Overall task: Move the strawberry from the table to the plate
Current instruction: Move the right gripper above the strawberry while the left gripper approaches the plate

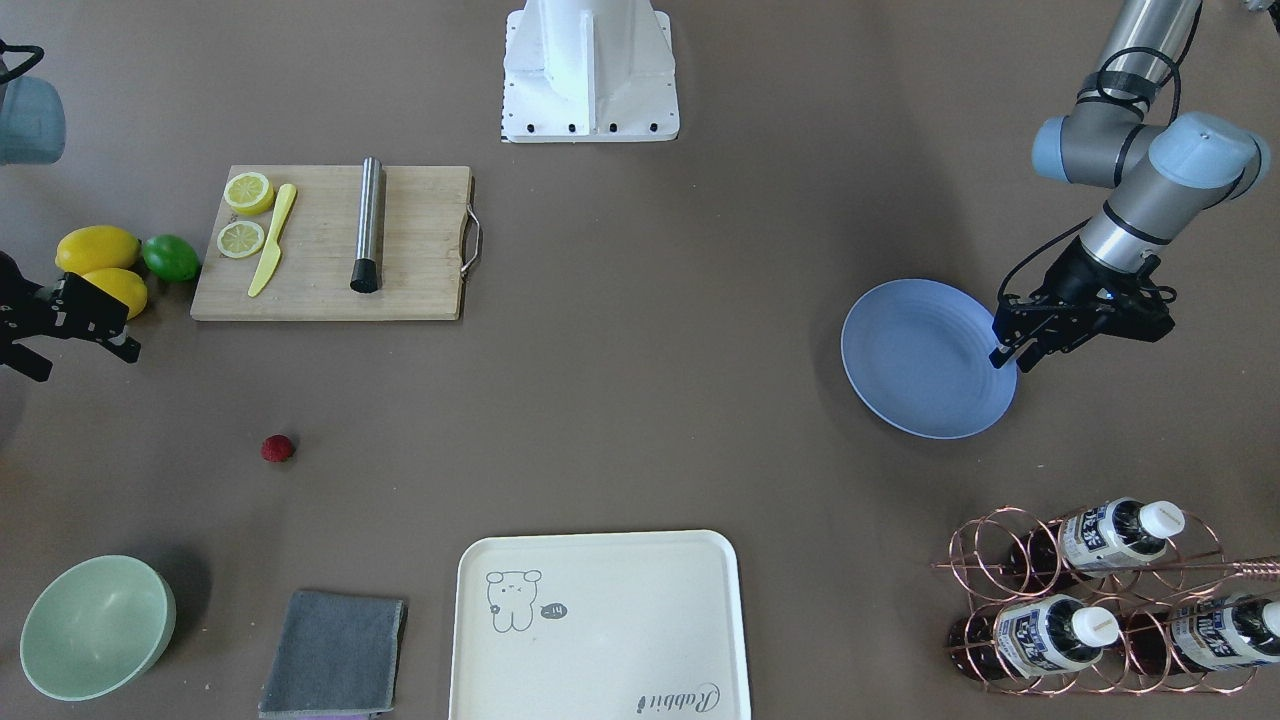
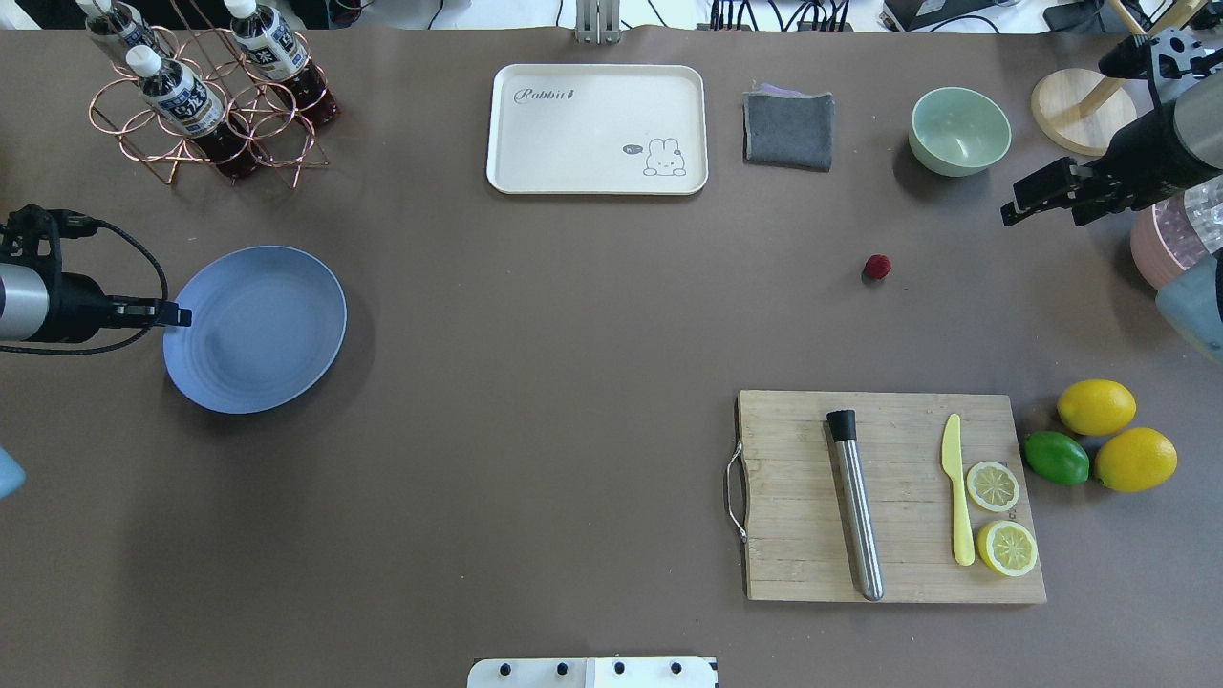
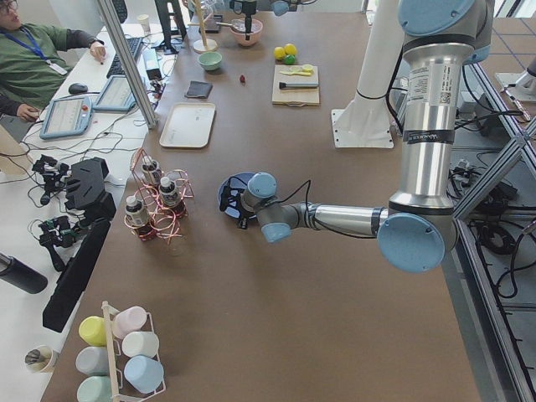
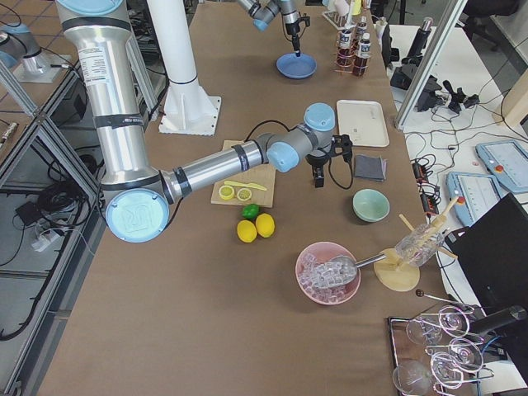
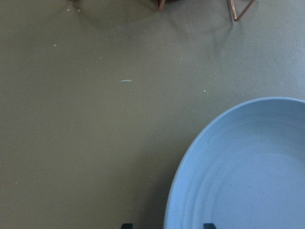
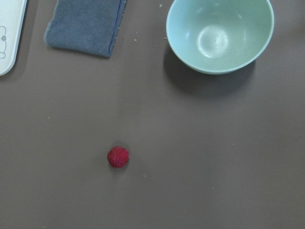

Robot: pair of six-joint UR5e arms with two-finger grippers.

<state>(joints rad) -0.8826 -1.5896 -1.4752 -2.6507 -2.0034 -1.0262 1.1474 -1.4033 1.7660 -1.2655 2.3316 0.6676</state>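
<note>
The strawberry (image 1: pixel 278 448) lies alone on the bench (image 1: pixel 640 380), on the right arm's side, between the board (image 1: pixel 330 243) and the bowl (image 1: pixel 95 625), with the cloth (image 1: pixel 335 650) near; it is well apart from the plate (image 1: pixel 925 358), which sits bare at the far end; the right gripper (image 1: pixel 85 360) hangs over the bench beside the lemons (image 1: pixel 100 268), jaws spread and holding nothing, the berry below and ahead in its wrist view; the left gripper (image 1: pixel 1008 360) is parted too and empty, its tips either side of the plate's rim; whether they touch it I cannot tell.
</note>
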